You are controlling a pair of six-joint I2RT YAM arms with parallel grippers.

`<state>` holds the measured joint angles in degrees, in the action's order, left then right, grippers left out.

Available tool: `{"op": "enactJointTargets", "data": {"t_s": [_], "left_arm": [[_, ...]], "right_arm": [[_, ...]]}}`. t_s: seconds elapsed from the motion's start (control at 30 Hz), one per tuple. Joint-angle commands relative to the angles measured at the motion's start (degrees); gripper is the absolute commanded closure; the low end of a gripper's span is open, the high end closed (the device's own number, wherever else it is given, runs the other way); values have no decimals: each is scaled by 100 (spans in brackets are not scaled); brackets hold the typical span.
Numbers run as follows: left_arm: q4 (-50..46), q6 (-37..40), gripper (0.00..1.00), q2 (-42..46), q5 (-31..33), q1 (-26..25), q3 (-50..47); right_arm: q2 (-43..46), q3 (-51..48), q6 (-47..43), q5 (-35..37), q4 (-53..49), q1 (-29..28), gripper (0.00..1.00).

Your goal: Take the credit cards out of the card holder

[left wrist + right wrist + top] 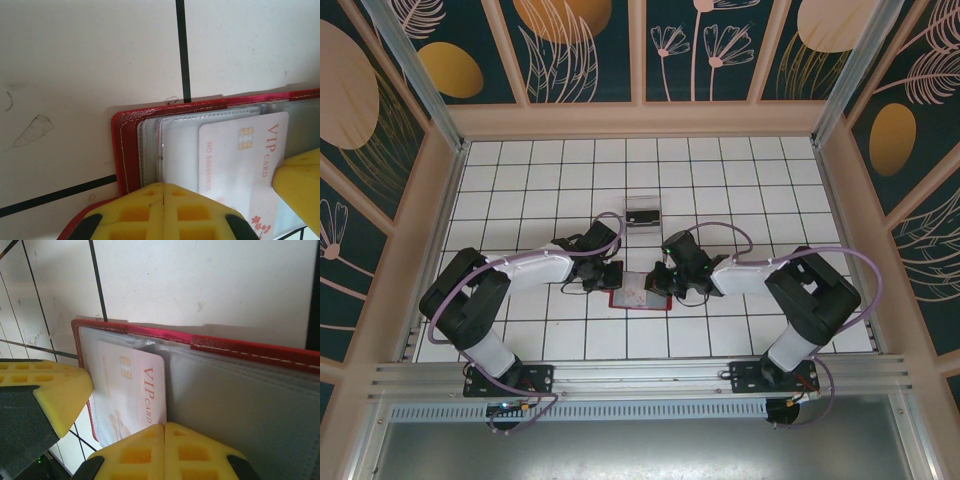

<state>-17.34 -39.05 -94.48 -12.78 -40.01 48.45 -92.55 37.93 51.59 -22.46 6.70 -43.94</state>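
Two closed grippers are set at the open card holder [125, 150], left gripper [164, 200] at one edge, right gripper [164, 440] opposite, one credit card [240, 170] exposed between, bare tiles [100, 60] beyond its border.

card holder [122, 150] cropped right, credit card [235, 165] partly hidden

Left arm [535, 268], right arm [750, 275]: white link shells, black joint housings, lilac cables [825, 250], black base plates [510, 378]. Left gripper [164, 187], right gripper [165, 427]: yellow fingers [135, 212], square moulded recesses, on dark mounts.
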Motion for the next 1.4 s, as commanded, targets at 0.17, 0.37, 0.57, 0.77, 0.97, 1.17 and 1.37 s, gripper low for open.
{"op": "enactJointTargets", "data": {"t_s": [0.17, 0.37, 0.57, 0.77, 0.97, 1.17, 1.37], "left_arm": [[-471, 0, 95, -123, 125, -24, -308], [-476, -80, 95, -49, 102, -20, -344], [-411, -174, 94, 94, 48, -26, -399], [-332, -241, 92, 216, 12, -25, -406], [-230, -306, 89, 341, -21, -25, -406], [-173, -327, 83, 519, 109, -20, -387], [-96, -323, 82, 620, 170, -21, -306]], "right_arm": [[365, -259, -89, 64, -197, 133, 99], [643, -377, -162, 92, -326, 217, 100], [918, -418, -240, 130, -510, 289, 100], [1147, -342, -335, 166, -749, 325, 100], [1374, -219, -413, 206, -973, 333, 100], [1521, -64, -442, 251, -1198, 334, 100], [1551, 148, -629, 323, -1519, 334, 100]]}}
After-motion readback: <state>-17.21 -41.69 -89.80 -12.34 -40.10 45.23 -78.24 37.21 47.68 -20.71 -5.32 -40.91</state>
